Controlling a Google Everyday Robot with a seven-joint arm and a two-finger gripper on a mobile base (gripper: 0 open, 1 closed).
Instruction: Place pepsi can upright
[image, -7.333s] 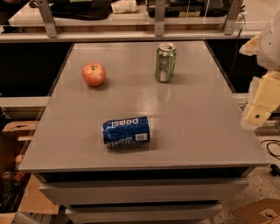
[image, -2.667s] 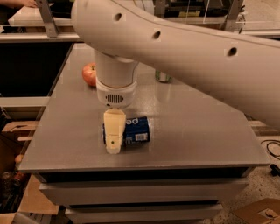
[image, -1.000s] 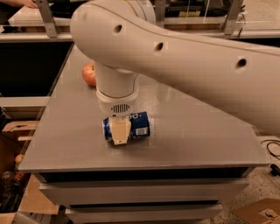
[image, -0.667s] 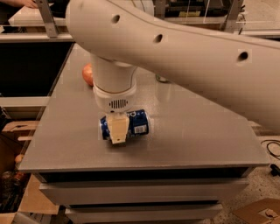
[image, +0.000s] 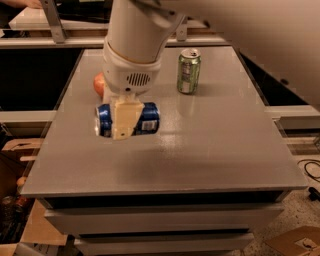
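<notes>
The blue pepsi can (image: 149, 119) lies on its side between my gripper's fingers, held a little above the grey table (image: 215, 150). My gripper (image: 126, 120) hangs from the big white arm at the table's left middle and is shut on the can. One cream finger (image: 122, 117) crosses the can's front; the other finger is hidden behind the can. The can's silver end faces left.
A green can (image: 189, 71) stands upright at the back middle of the table. A red apple (image: 99, 85) sits at the back left, mostly hidden behind the arm. The table's front edge is near; drawers lie below it.
The gripper has closed on the pepsi can and lifted it off the table, still on its side. The arm has risen and fills more of the top of the view.
</notes>
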